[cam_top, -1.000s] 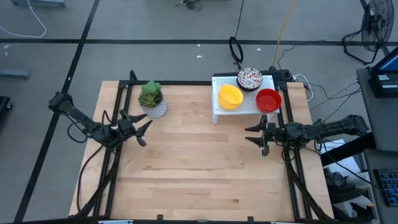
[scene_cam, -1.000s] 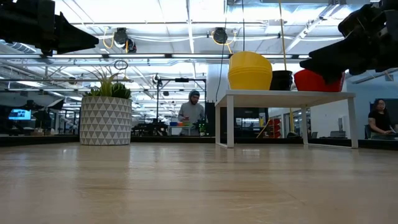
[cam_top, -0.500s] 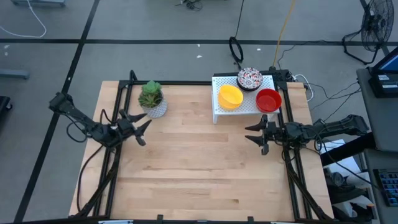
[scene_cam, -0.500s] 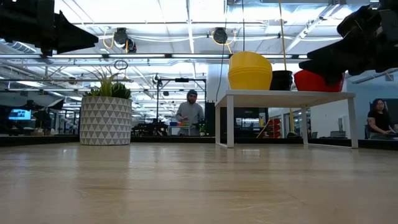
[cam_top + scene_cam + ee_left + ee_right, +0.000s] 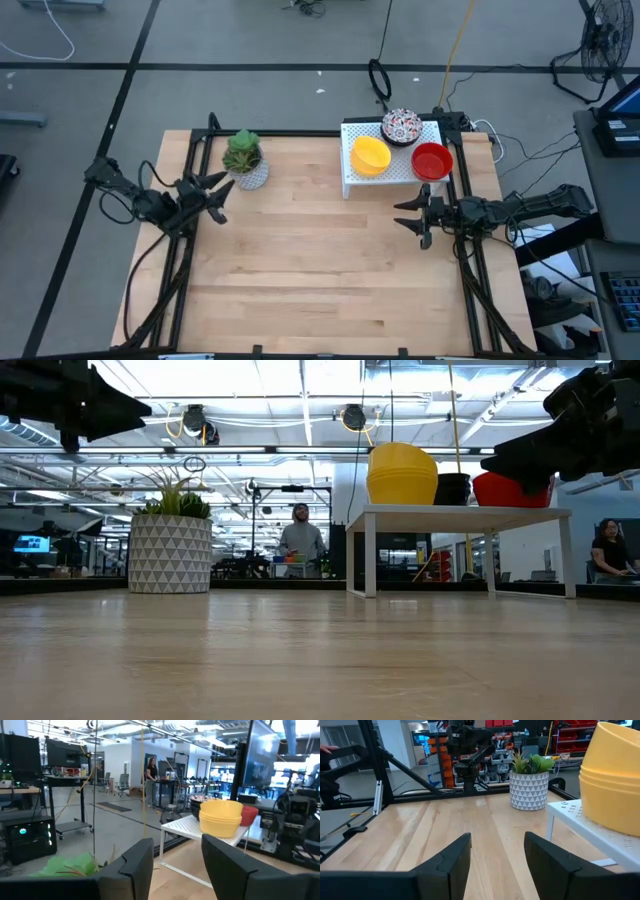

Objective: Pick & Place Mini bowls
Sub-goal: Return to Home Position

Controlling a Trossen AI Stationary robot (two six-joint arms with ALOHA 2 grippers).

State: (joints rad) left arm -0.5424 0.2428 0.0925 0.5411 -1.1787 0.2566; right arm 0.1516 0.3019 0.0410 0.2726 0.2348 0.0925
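Overhead, found the stacked plain yellow round bowls [image 5: 371,156], the plain red round bowl [image 5: 432,160] and the white round bowl with red-and-dark speckles [image 5: 402,126] all on the small white perforated shelf [image 5: 395,172] at the far right of the pale wooden table [image 5: 320,270]. Found the left gripper [image 5: 222,196] at the left edge beside the white patterned pot with the green plant [image 5: 245,160], and the right gripper [image 5: 400,215] at the right edge, just near of the shelf. At table height, saw yellow and red up on the shelf top. Through each wrist camera, saw released, empty fingers [image 5: 135,865] spread apart. Judged the bowls light, stiff and smooth: best pinched across a rim, with some risk of nested ones sliding.
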